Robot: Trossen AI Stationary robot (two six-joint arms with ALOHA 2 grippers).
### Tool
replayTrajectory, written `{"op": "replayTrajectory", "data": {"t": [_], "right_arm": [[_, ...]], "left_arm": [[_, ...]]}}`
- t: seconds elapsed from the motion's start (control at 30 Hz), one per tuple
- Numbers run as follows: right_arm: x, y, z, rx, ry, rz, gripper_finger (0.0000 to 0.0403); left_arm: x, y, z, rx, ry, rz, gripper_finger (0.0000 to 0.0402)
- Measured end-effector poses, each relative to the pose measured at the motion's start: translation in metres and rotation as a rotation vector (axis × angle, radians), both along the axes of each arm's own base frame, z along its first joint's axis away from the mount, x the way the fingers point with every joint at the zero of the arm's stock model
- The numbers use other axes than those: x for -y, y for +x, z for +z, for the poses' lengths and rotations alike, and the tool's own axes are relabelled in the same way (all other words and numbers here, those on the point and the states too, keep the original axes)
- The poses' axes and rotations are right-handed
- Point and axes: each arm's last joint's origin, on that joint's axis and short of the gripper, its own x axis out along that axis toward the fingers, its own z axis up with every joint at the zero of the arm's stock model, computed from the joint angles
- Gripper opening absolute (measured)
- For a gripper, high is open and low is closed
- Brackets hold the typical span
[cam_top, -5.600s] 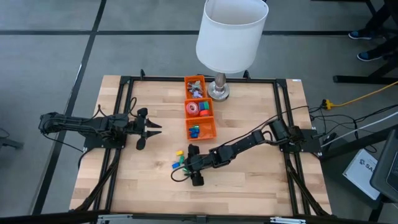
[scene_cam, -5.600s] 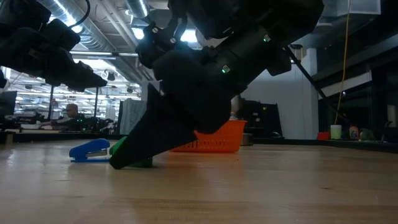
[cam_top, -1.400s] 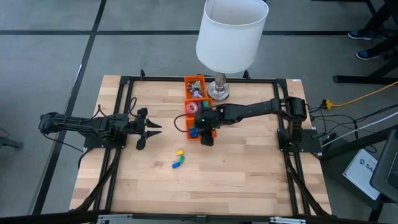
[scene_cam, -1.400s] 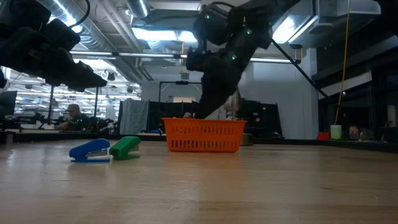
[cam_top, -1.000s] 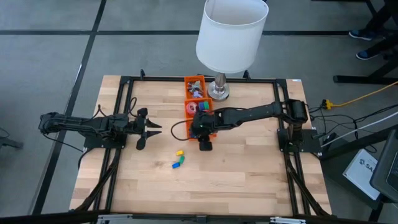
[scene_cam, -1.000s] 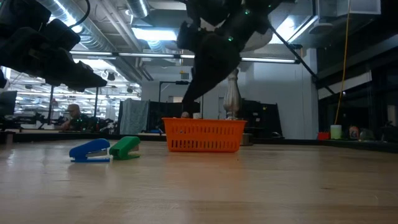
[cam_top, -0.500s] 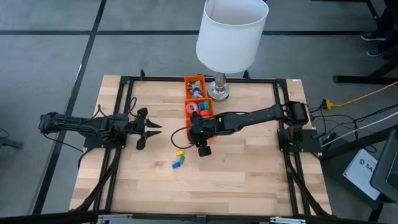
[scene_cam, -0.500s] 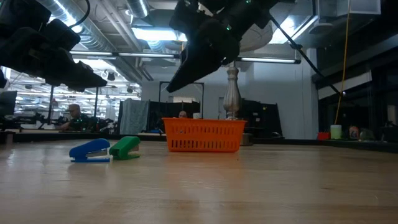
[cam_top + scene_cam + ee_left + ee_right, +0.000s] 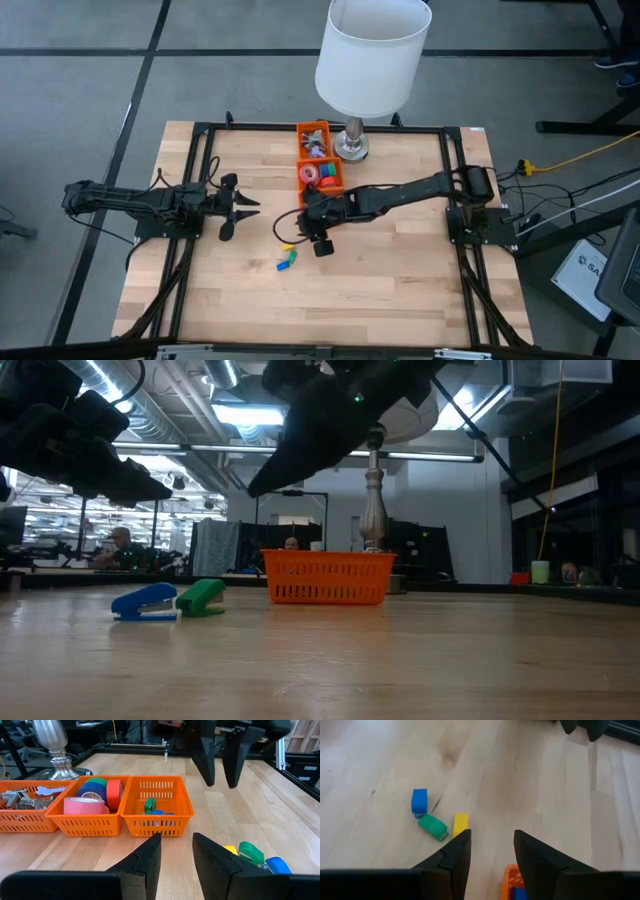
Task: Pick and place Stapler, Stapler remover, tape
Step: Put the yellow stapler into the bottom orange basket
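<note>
Three small staplers (image 9: 434, 819) just beyond the right gripper (image 9: 491, 851).

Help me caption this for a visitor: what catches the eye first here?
The big white lamp at the table's far edge, with the orange three-part basket beside its base. The right gripper hangs open just in front of the basket, above small blue, green and yellow staplers; the left gripper waits at the left.
</note>
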Motion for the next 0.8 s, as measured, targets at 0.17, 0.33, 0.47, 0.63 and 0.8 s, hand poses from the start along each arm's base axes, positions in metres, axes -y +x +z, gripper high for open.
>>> {"op": "replayTrajectory", "data": {"t": [0.17,0.33,0.47,0.63,0.8], "right_arm": [[-0.006,0.008,-0.015,0.016,0.009,0.004,0.0154],[-0.011,0.012,-0.028,0.012,0.024,0.001,0.0154],[-0.016,0.017,-0.036,0.024,0.044,-0.005,0.0154],[-0.024,0.022,-0.05,0.045,0.051,0.007,0.0154],[-0.027,0.028,-0.066,0.066,0.054,0.014,0.0154]], "left_arm": [[0.0,0.0,0.0,-0.001,0.0,0.0,0.0108],[0.0,0.0,0.0,-0.001,0.0,0.0,0.011],[0.0,0.0,0.0,0.0,0.0,0.0,0.0108],[0.0,0.0,0.0,-0.001,0.0,0.0,0.0108],[0.0,0.0,0.0,0.0,0.0,0.0,0.0109]]}}
